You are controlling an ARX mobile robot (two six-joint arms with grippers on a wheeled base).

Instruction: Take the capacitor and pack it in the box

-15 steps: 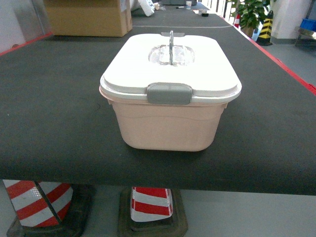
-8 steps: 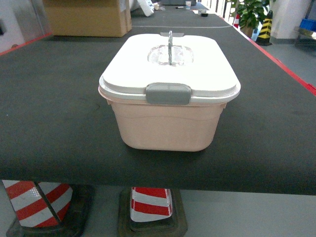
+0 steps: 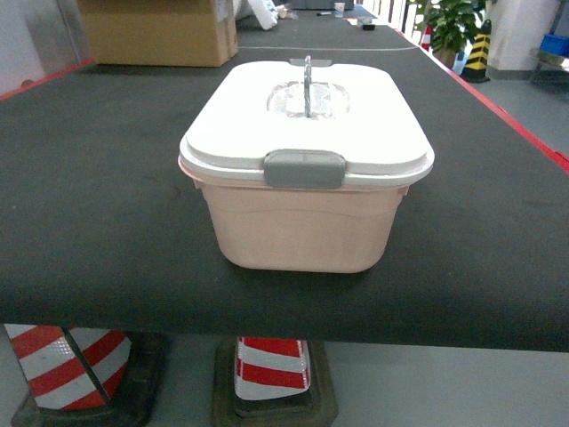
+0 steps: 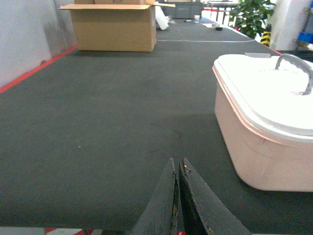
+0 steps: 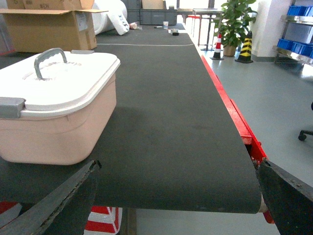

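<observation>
The peach-pink box [image 3: 300, 224] stands near the front edge of the dark table, its white lid [image 3: 307, 116] closed, grey latch [image 3: 304, 169] facing me and handle upright. In the left wrist view the box [image 4: 259, 147] lies to the right of my left gripper [image 4: 177, 164], which is shut with nothing between its fingers, low over the table's front edge. In the right wrist view the box [image 5: 58, 132] sits to the left of my right gripper [image 5: 178, 164], which is wide open and empty. Neither gripper shows in the head view. No capacitor is in view.
A brown cardboard carton [image 3: 160, 31] stands at the table's far left. The table [image 3: 89, 178] has a red-trimmed right edge [image 5: 230, 107]. Red-and-white cones [image 3: 271, 365] stand under the front edge. A potted plant [image 5: 234, 22] and blue bins [image 5: 298, 44] are beyond, right.
The head view shifted very slightly sideways and back; the box and lid stand as before.
</observation>
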